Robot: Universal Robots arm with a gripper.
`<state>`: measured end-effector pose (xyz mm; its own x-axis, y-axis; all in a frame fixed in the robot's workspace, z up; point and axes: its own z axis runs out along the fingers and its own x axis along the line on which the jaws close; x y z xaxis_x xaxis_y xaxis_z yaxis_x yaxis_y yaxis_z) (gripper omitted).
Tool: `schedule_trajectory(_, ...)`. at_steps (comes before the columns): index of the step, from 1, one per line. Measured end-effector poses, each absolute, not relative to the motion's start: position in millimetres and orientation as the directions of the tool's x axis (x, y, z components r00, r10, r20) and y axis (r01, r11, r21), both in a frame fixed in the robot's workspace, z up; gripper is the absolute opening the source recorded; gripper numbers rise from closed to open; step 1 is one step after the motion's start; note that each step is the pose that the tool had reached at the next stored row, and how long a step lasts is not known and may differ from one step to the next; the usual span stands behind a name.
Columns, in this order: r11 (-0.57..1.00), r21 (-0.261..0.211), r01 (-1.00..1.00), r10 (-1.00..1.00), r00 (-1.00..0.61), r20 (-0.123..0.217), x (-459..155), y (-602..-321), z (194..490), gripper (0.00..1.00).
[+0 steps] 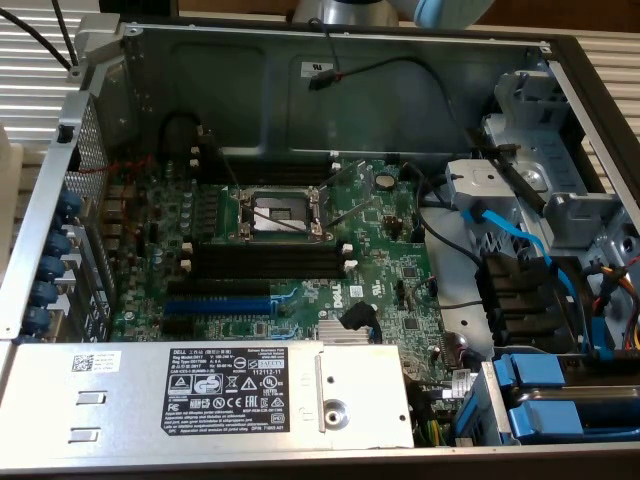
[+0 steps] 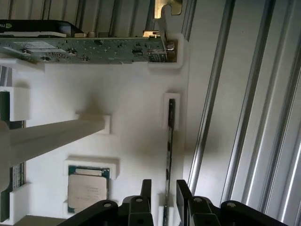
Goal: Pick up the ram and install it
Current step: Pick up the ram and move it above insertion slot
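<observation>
The ram (image 2: 169, 155) is a thin dark-green stick standing on edge in a slot of the white holder (image 2: 131, 117), seen from above. My gripper (image 2: 163, 184) hangs over one end of it, open. One black finger stands on each side of the stick, with a little gap at each. In the exterior view, the black slots (image 1: 265, 262) with white end clips lie on the green motherboard (image 1: 330, 290) inside the open computer case, just below the processor socket (image 1: 278, 213). Nothing is in those slots.
The white holder also carries a graphics card (image 2: 84, 49) and a processor chip (image 2: 88, 188). Ribbed metal (image 2: 244, 117) runs beside the holder. In the case, a blue slot (image 1: 215, 300), a grey power supply (image 1: 200, 390), cables and blue drive brackets (image 1: 560, 400) surround the motherboard.
</observation>
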<state>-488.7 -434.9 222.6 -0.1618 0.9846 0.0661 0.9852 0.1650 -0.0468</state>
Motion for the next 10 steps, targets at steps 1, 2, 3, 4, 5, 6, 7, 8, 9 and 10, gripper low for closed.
schedule_trajectory(1,0.159,-0.047,0.986,0.986,-0.156,0.066,-488.7,-435.4,222.5,0.35)
schedule_trajectory(2,0.154,-0.047,0.987,0.986,-0.151,0.066,-488.7,-435.9,222.3,0.35)
schedule_trajectory(3,0.148,-0.047,0.988,0.987,-0.145,0.066,-488.7,-436.4,222.1,0.35)
schedule_trajectory(4,0.143,-0.047,0.989,0.988,-0.14,0.066,-488.7,-436.9,221.9,0.35)
schedule_trajectory(5,0.137,-0.047,0.989,0.989,-0.134,0.066,-488.7,-437.3,221.5,0.35)
schedule_trajectory(6,0.131,-0.047,0.99,0.99,-0.128,0.066,-488.7,-437.5,220.6,0.35)
schedule_trajectory(7,0.125,-0.048,0.991,0.99,-0.122,0.066,-488.8,-437.7,219.8,0.35)
schedule_trajectory(8,0.119,-0.048,0.992,0.991,-0.116,0.066,-488.7,-437.9,218.8,0.35)
schedule_trajectory(9,0.114,-0.048,0.992,0.992,-0.111,0.066,-488.7,-437.9,217.7,0.35)
schedule_trajectory(10,0.109,-0.048,0.993,0.992,-0.106,0.066,-488.7,-437.9,216.6,0.35)
